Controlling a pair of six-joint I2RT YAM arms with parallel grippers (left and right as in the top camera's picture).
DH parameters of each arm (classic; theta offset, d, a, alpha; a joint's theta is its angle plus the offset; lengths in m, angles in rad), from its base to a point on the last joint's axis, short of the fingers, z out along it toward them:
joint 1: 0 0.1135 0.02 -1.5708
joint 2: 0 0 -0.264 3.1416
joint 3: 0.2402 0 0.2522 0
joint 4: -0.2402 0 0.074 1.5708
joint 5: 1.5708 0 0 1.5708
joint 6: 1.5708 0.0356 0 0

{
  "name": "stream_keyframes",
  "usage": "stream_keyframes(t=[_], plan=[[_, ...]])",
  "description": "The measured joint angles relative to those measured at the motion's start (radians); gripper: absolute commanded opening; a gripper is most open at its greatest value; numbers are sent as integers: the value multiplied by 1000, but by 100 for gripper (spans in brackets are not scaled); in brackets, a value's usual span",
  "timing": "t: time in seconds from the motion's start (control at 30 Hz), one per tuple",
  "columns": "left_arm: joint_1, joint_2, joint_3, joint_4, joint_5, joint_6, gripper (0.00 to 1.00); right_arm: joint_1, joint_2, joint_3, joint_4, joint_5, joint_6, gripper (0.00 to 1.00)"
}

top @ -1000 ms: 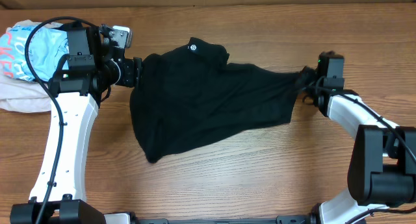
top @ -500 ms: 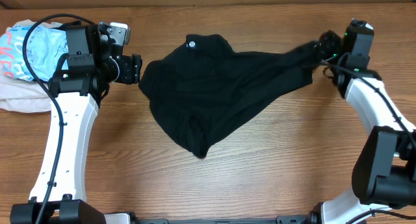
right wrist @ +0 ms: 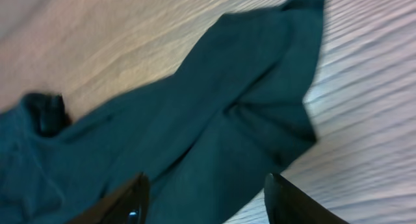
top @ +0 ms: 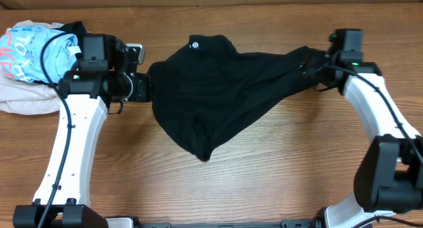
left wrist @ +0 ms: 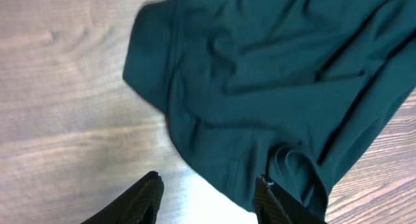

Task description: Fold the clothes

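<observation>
T-shirt (top: 225, 89) bunched, open table (top: 264, 178) along lower edge; left gripper (left wrist: 208, 180) partly open at left edge, right gripper (right wrist: 205, 180) partly open.

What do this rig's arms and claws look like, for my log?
White links with black joint housings on the left arm and right arm, black cables alongside, green lights near the wrists. The left claw and right claw have two dark fingers each.

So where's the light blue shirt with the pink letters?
In the overhead view, the light blue shirt is bunched at the table's far left corner, lying on a pale garment, right beside the left arm.
</observation>
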Motion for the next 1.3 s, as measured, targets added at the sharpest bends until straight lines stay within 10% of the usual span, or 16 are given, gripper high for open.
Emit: stream_keyframes(t=[0.43, 0.63, 0.87, 1.1, 1.3], plan=[[-22, 0, -78, 2, -142, -202, 48, 23, 171, -9, 14, 154, 120, 54], [-40, 0, -78, 4, -181, -219, 49, 27, 219, -10, 14, 150, 136, 29], [-40, 0, -78, 12, -199, -222, 50, 27, 223, -11, 10, 142, 139, 27], [-40, 0, -78, 32, -208, -222, 51, -9, 156, 15, -201, 138, 138, 27], [-40, 0, -78, 34, -224, -222, 51, -32, 9, 89, -497, 136, 131, 7]])
